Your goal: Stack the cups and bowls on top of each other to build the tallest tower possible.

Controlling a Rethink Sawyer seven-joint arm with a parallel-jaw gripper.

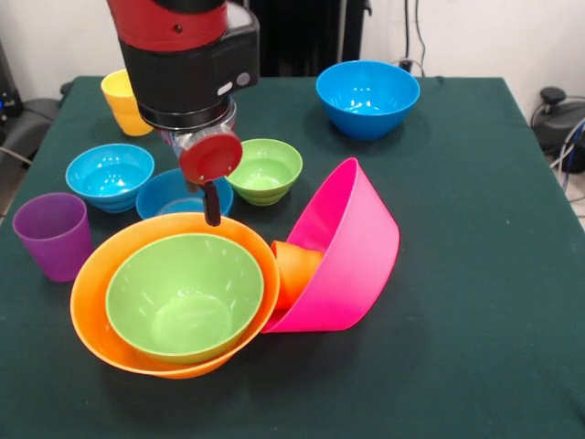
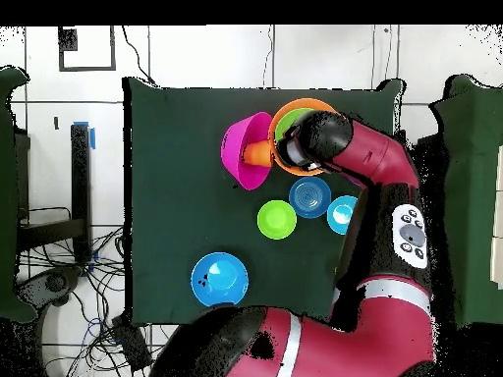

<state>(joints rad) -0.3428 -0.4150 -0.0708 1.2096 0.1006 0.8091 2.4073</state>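
front view: glossy round green bowl in orange bowl

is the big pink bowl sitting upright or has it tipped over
Tipped. The large pink bowl lies on its side, its opening facing the orange cup, which pokes into it, and the large orange bowl.

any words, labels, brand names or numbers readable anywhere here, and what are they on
None can be read.
Small pale oval marks on the arm's black wrist housing: too small to read.
Round buttons on the grey panel of the arm, overhead view: no legible characters.
The large orange bowl, the large pink bowl, the purple cup and the green table cover: no print visible.
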